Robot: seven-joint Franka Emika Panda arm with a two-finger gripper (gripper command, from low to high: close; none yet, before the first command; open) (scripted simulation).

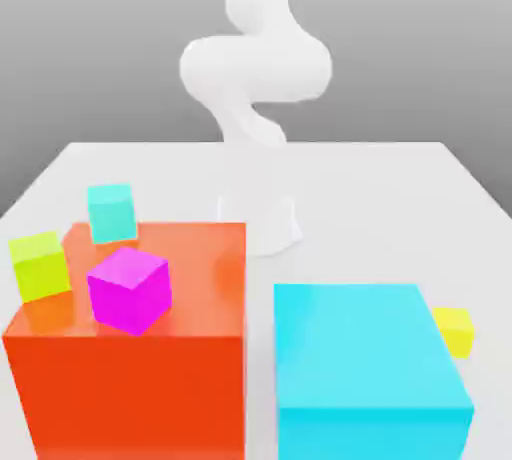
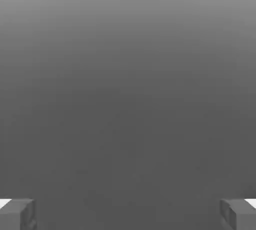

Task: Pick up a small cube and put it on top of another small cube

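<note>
The small pure-yellow cube [image 1: 455, 329] rests on the white table at the exterior view's right, partly hidden behind the big cyan block [image 1: 368, 368]. In the hand view my gripper [image 2: 128, 214] is open, its two grey fingertips [image 2: 17, 214] far apart with nothing between them and plain grey background beyond. The white arm [image 1: 255, 68] rises at the back of the table, well away from the yellow cube.
A big red block [image 1: 130, 368] stands at the front on the exterior view's left. A magenta cube [image 1: 128, 289] sits over its top. A lime cube [image 1: 40, 265] and a small teal cube [image 1: 110, 211] lie at its far left edge. The table [image 1: 380, 188] is white.
</note>
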